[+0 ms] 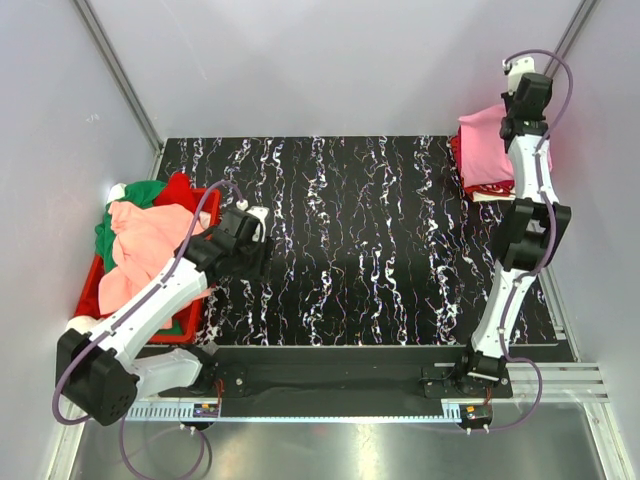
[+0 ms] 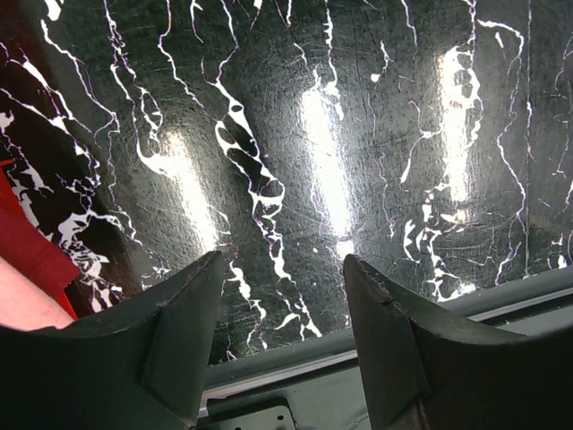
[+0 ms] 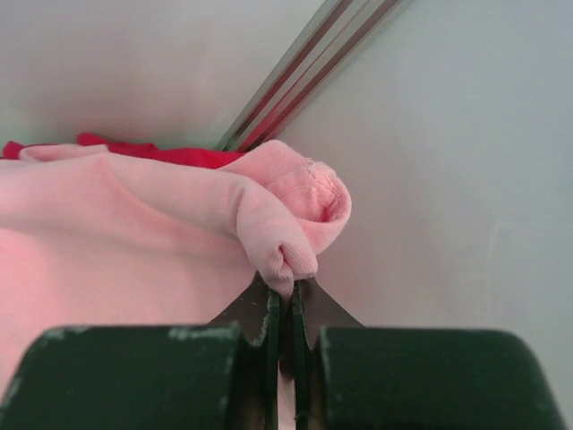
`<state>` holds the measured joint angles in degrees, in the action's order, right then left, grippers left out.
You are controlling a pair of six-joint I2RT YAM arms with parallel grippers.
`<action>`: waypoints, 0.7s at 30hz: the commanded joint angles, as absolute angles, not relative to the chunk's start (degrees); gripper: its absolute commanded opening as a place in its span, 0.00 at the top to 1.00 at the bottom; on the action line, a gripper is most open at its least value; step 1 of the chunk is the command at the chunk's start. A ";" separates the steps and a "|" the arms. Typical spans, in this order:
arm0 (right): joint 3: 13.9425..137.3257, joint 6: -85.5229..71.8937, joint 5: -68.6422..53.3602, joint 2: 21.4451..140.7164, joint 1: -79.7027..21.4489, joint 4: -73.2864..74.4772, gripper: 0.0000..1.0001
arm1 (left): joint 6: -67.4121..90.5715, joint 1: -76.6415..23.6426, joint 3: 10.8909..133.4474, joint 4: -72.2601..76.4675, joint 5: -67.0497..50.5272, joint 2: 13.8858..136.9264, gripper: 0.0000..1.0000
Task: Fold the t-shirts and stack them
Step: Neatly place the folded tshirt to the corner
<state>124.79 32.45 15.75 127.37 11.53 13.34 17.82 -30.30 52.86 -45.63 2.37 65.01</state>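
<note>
A folded light pink t-shirt (image 1: 487, 150) lies on top of a stack at the table's far right, with a red shirt (image 1: 458, 156) showing under it. My right gripper (image 1: 521, 120) is shut on a bunched corner of the pink t-shirt (image 3: 286, 242), over the stack by the right wall. The red shirt also shows in the right wrist view (image 3: 134, 148). At the left, a salmon shirt (image 1: 145, 245), a green shirt (image 1: 135, 195) and a red shirt (image 1: 180, 187) lie heaped in the crate. My left gripper (image 2: 285, 269) is open and empty above the marbled table, beside the crate.
The red plastic crate (image 1: 192, 312) stands at the table's left edge, and its corner shows in the left wrist view (image 2: 27, 246). Grey walls enclose the table, with a metal post (image 1: 120, 75) at the back left. The table's front rail (image 2: 376, 358) lies under my left fingers.
</note>
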 commanded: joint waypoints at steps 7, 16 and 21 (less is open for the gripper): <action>134.64 25.93 10.20 140.61 15.46 2.99 1.00 | 17.14 -30.15 52.56 -43.77 2.29 66.80 0.39; 133.86 14.52 7.82 148.87 19.33 -16.94 0.74 | 17.23 -30.15 52.56 -44.03 2.72 67.50 0.39; 133.77 6.16 7.55 151.35 20.74 -23.65 0.18 | 17.31 -30.23 52.56 -44.03 2.90 67.76 0.39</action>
<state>131.87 12.62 7.79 151.02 20.36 -14.15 17.85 -30.30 52.84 -45.43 2.39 67.40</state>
